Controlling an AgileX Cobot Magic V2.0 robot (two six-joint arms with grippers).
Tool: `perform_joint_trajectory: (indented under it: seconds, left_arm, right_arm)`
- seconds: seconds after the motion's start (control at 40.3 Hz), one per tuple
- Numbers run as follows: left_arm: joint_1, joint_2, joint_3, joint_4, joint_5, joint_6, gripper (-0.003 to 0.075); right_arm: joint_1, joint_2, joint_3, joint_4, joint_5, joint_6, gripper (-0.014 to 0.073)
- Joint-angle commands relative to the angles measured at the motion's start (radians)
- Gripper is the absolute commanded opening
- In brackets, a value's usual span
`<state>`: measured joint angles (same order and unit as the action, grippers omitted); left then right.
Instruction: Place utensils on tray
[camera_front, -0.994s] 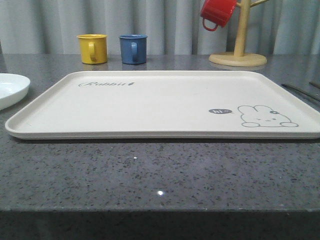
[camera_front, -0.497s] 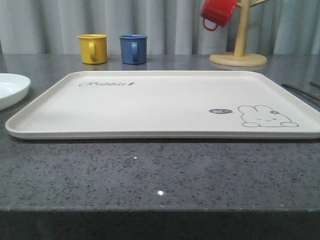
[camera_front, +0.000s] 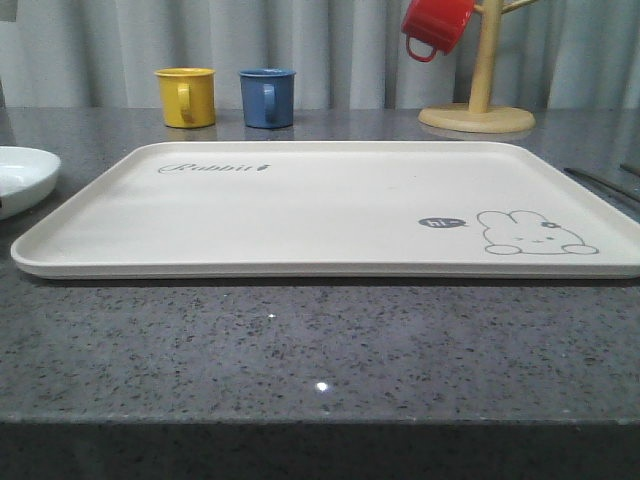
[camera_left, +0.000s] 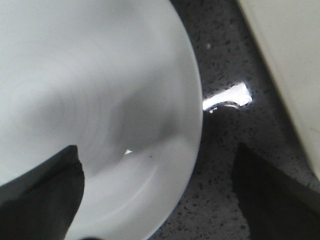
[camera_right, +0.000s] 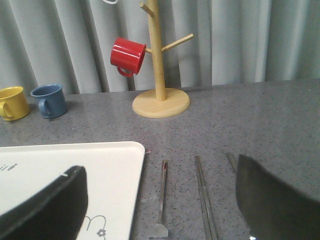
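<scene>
The cream tray (camera_front: 320, 205) with the rabbit drawing lies flat in the middle of the counter, with nothing on it. The utensils lie on the counter just right of it. In the right wrist view a fork (camera_right: 162, 200) is nearest the tray's edge (camera_right: 100, 165), then a pair of chopsticks (camera_right: 204, 200). A third thin handle (camera_right: 231, 161) is partly hidden by a finger. My right gripper (camera_right: 161, 165) hovers open over them, holding nothing. My left gripper (camera_left: 159, 150) is open above a white plate (camera_left: 100, 90), beside the tray. In the front view, thin utensil handles (camera_front: 600, 185) show at the right edge.
The round white plate (camera_front: 25, 175) sits left of the tray. A yellow mug (camera_front: 186, 96) and a blue mug (camera_front: 266, 97) stand behind the tray. At the back right a wooden mug tree (camera_front: 478, 100) carries a red mug (camera_front: 435, 25). Bare counter (camera_front: 320, 350) lies in front.
A dark shadow has appeared on the white plate at the left edge of the front view. The tray, mugs and utensils have not moved.
</scene>
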<state>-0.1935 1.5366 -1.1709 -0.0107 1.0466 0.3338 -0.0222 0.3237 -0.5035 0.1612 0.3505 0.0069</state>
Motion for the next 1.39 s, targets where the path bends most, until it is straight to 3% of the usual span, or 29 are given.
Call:
perform_joint_trajectory:
  seconds: [0.0, 0.199, 0.323, 0.596, 0.869, 1.366]
  left_arm:
    - [-0.006, -0.004, -0.032, 0.001, -0.011, 0.002, 0.0535]
    - [-0.006, 0.004, -0.032, 0.001, -0.011, 0.002, 0.0360]
    - [-0.006, 0.004, -0.032, 0.001, -0.011, 0.002, 0.0202]
    - [-0.006, 0.004, -0.032, 0.001, -0.010, 0.021, -0.0020]
    - [-0.055, -0.046, -0.148, 0.046, 0.007, 0.020, -0.0018]
    - [-0.459, 0.042, -0.477, 0.069, 0.021, -0.011, -0.0018]
  right_arm:
    - [-0.006, 0.016, -0.037, 0.001, -0.077, -0.007, 0.0624]
    - [-0.006, 0.016, -0.037, 0.001, -0.077, -0.007, 0.0624]
    - [-0.006, 0.016, -0.037, 0.001, -0.077, -0.007, 0.0624]
    - [-0.006, 0.016, -0.037, 0.001, -0.077, -0.007, 0.0624]
    - [-0.006, 0.016, -0.037, 0.001, -0.077, -0.007, 0.0624]
    - [-0.006, 0.016, -0.037, 0.001, -0.077, -0.007, 0.0624]
